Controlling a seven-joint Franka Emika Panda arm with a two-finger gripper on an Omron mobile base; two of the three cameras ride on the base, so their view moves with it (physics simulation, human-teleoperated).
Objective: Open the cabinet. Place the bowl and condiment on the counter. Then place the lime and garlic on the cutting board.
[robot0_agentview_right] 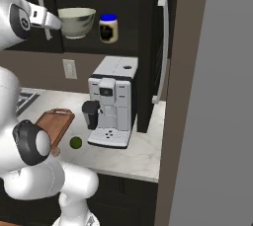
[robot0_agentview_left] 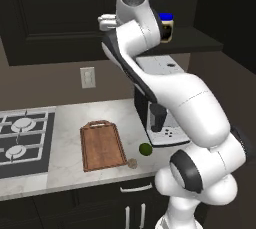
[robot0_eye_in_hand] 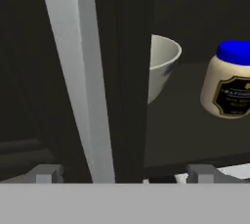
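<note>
The cabinet (robot0_agentview_right: 148, 32) has its right door swung open, and its left door (robot0_eye_in_hand: 129, 71) is shut. On the shelf inside stand the cream bowl (robot0_agentview_right: 76, 21) and, to its right, the blue-lidded condiment (robot0_agentview_right: 108, 27). My gripper (robot0_eye_in_hand: 124, 174) is open in front of the left door, whose silver bar handle (robot0_eye_in_hand: 78, 71) runs between the fingertips (robot0_eye_in_hand: 46, 173). Past the door edge show the bowl (robot0_eye_in_hand: 163, 64) and the condiment (robot0_eye_in_hand: 229, 83). On the counter (robot0_agentview_left: 67, 120) lie the empty cutting board (robot0_agentview_left: 102, 145), the lime (robot0_agentview_left: 145, 148) and the garlic (robot0_agentview_left: 132, 163), both right of the board.
A white coffee machine (robot0_agentview_right: 111, 101) stands on the counter under the open shelf. A stove (robot0_agentview_left: 22, 140) sits at the left, and a wall outlet (robot0_agentview_left: 87, 77) is above the counter. A tall grey panel (robot0_agentview_right: 217, 96) bounds the right side.
</note>
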